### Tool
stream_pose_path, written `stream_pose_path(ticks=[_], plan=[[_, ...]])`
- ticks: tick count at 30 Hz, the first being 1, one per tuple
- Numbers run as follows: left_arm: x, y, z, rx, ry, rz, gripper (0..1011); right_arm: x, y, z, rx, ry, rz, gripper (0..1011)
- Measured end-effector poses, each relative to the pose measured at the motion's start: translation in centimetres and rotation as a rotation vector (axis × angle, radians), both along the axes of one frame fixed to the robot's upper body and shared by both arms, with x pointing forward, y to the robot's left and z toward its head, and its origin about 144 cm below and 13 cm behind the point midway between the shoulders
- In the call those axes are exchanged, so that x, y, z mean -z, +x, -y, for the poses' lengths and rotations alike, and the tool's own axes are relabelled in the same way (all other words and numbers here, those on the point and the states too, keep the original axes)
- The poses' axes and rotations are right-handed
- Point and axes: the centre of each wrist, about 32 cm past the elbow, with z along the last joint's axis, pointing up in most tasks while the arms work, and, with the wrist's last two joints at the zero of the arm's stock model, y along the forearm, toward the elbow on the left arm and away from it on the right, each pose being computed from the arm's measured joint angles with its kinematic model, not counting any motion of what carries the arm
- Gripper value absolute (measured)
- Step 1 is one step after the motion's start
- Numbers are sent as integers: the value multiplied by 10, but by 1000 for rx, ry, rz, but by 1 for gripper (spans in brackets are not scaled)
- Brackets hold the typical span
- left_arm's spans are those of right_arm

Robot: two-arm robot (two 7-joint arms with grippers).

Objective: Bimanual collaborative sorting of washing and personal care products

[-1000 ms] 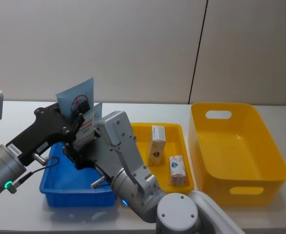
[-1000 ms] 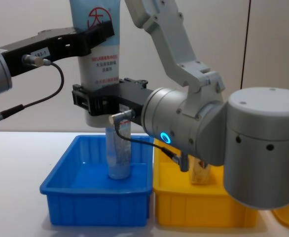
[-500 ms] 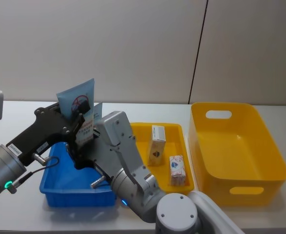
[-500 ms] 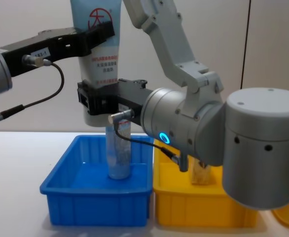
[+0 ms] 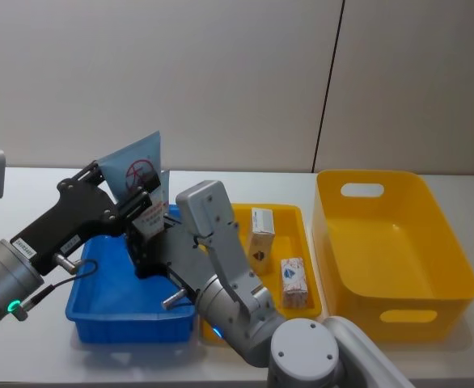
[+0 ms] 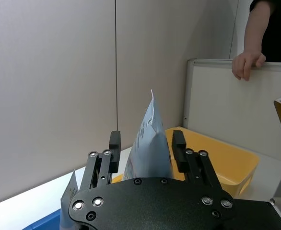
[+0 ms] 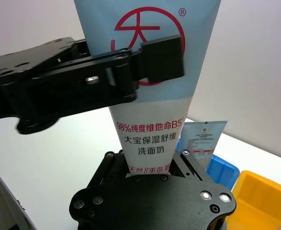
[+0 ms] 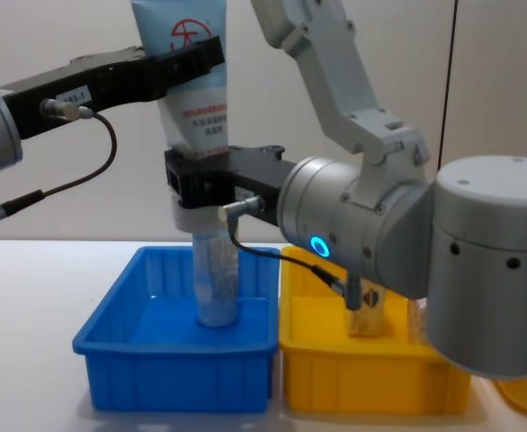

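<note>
1. Held item. I read the wide tube as soft pale-blue plastic with a flat crimped top, a red round logo and printed text on its face. It hangs slightly tilted in the air above the blue tray, white cap end down.

2. Right pincer. Its black fingers are clamped on the lower end of the wide tube, just above the cap.

3. Left pincer. It sits higher, at the level of the logo. Its fingers stand apart, one on each side of the flattened upper end. In the left wrist view I see a narrow gap between each finger and the tube.

4. Other items. The narrow tube, bluish and slim, stands upright inside the blue tray, directly below the wide tube. The cream carton stands upright in the yellow tray. The small carton, white with red and blue print, sits near it in the same tray, on the side nearer me. Both are rectangular card boxes.

5. Containers. The two trays are shallow, rigid moulded plastic, set side by side. A deeper yellow tub with cut-out handles and rounded corners stands to their right.

6. Surroundings. The desk is smooth, matt and pale. Behind it runs a plain grey panel wall with one dark vertical seam.
</note>
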Motion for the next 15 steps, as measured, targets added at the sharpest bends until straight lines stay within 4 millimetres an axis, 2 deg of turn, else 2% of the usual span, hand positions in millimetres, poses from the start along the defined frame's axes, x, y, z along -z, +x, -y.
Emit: stream_pose_path(ticks=[2,5,6,9,15], plan=[[0,0,0,0,0,0,645,0,1,2,9,3,-1,255],[0,0,0,0,0,0,781,-1,2,5,23,6,-2,244],[0,0,0,0,0,0,781,-1,2,5,27,7,-2,238],[0,0,0,0,0,0,890,-2,5,9,53,12,-2,229],[0,0,0,-1,0,0,1001,-3,11,20,108,17,1,229]])
